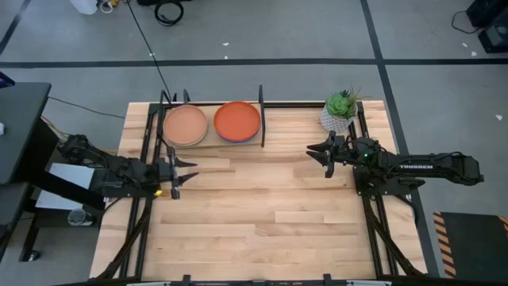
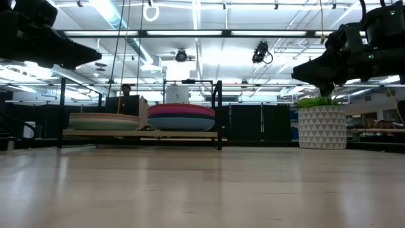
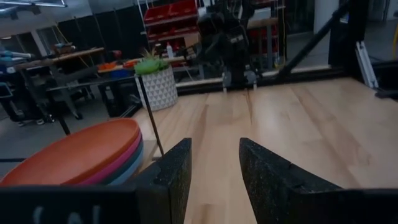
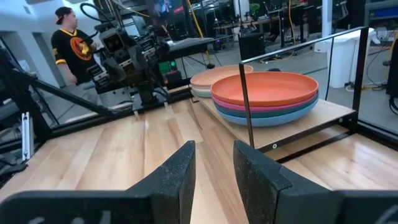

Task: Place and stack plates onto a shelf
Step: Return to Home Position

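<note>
Two stacks of plates sit on the shelf at the table's far edge. The left stack has a tan plate on top. The right stack has an orange plate on top, with pink and teal plates under it. My left gripper is open and empty above the table, near the shelf's left part. My right gripper is open and empty, to the right of the shelf.
A small potted green plant in a white pot stands at the table's far right, close behind my right gripper. Bare wooden tabletop lies between the arms and toward the near edge. A person stands beyond the table.
</note>
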Tool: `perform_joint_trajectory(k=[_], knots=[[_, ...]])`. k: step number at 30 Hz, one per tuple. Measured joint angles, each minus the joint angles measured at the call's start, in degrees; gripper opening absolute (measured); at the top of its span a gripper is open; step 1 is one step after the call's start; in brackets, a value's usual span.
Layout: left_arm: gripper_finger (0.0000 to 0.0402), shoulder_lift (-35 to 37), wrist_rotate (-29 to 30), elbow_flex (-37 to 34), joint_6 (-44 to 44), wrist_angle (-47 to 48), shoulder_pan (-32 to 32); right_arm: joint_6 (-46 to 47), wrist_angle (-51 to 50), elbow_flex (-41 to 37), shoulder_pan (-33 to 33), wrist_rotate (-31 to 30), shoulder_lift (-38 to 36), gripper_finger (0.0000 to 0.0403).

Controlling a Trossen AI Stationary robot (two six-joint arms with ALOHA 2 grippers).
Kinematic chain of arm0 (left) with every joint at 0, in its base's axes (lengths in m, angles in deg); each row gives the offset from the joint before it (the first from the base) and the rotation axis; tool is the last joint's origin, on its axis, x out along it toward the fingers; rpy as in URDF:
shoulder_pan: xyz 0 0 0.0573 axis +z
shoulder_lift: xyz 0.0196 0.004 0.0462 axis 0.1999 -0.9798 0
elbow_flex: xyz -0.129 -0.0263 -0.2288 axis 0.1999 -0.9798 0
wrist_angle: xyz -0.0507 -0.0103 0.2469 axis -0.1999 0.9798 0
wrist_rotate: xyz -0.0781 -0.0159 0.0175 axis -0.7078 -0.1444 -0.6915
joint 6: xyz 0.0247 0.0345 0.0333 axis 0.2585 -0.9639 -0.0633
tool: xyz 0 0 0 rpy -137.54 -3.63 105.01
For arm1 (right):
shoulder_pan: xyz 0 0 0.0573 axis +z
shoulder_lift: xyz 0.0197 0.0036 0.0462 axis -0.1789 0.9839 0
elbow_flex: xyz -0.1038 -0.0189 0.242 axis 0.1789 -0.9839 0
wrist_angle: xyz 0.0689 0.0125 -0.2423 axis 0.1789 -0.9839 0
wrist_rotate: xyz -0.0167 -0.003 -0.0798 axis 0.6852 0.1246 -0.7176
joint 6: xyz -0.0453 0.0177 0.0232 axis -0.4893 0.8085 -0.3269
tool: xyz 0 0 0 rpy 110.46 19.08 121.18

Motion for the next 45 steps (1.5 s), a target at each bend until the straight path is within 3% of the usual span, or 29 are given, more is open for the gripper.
perform_joint_trajectory(k=[45], knots=[[0.0141,0.0,-0.1,0.1,-0.2,-1.1,0.0,0.3,0.0,0.0,0.0,0.1,0.0,0.0115]])
